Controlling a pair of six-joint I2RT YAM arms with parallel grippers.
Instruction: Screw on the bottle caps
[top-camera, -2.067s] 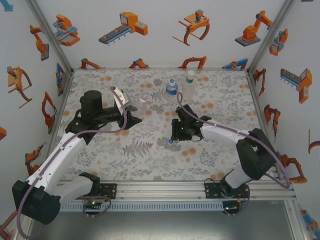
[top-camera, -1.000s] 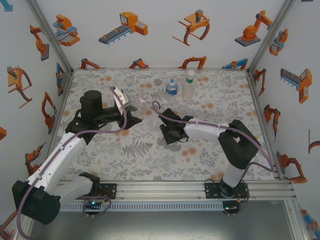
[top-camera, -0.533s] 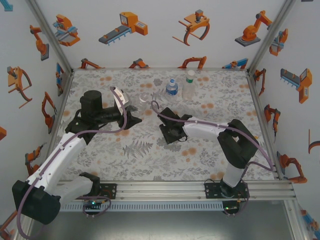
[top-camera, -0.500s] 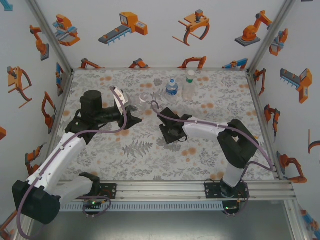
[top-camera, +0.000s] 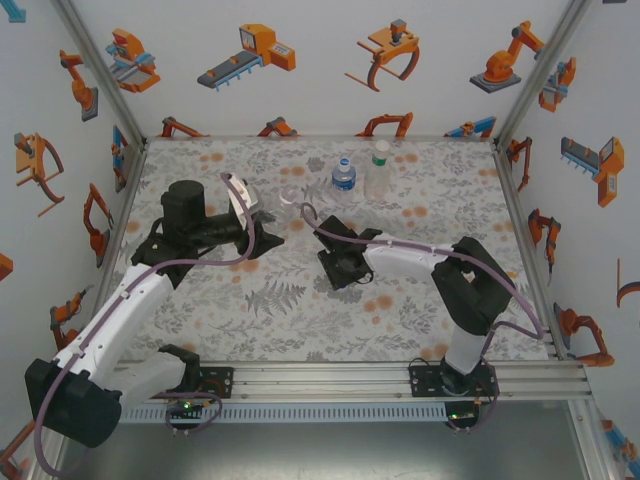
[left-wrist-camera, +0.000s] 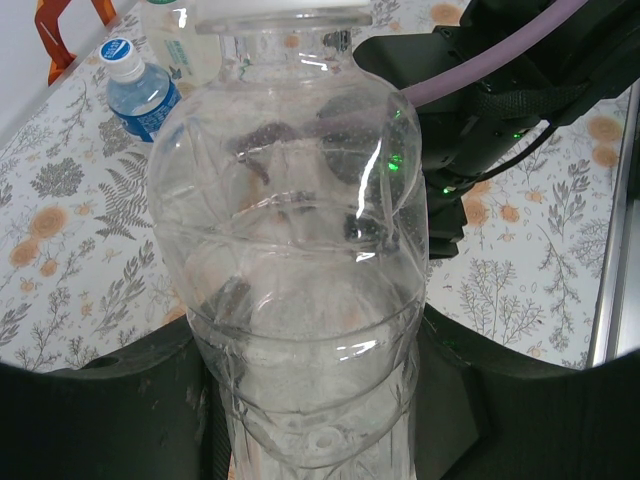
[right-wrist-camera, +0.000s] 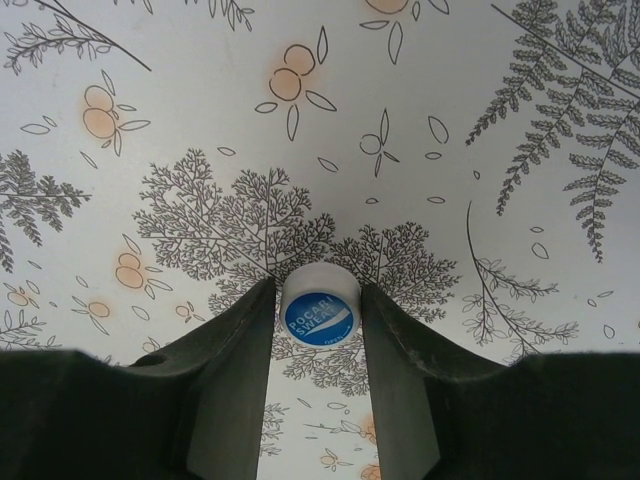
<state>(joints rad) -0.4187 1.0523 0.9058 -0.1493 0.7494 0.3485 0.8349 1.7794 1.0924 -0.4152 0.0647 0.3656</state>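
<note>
The white cap (right-wrist-camera: 320, 313) with the blue printed top sat between the open fingers of the right gripper (right-wrist-camera: 318, 300), on the floral mat (right-wrist-camera: 500, 150). For a clean thread start, the cap should be kept level, centred on the open neck (left-wrist-camera: 283, 12) and turned without side load. The left gripper (left-wrist-camera: 320, 415) was clamped on the clear unlabelled bottle (left-wrist-camera: 300, 260), which looked empty. Beyond it, the blue-label bottle (left-wrist-camera: 140, 95) and the green-label bottle (top-camera: 378, 172) stood capped.

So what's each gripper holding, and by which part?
The left gripper holds the clear unlabelled bottle around its lower body; the right gripper holds nothing yet, its open fingers on either side of a white blue-topped cap.
</note>
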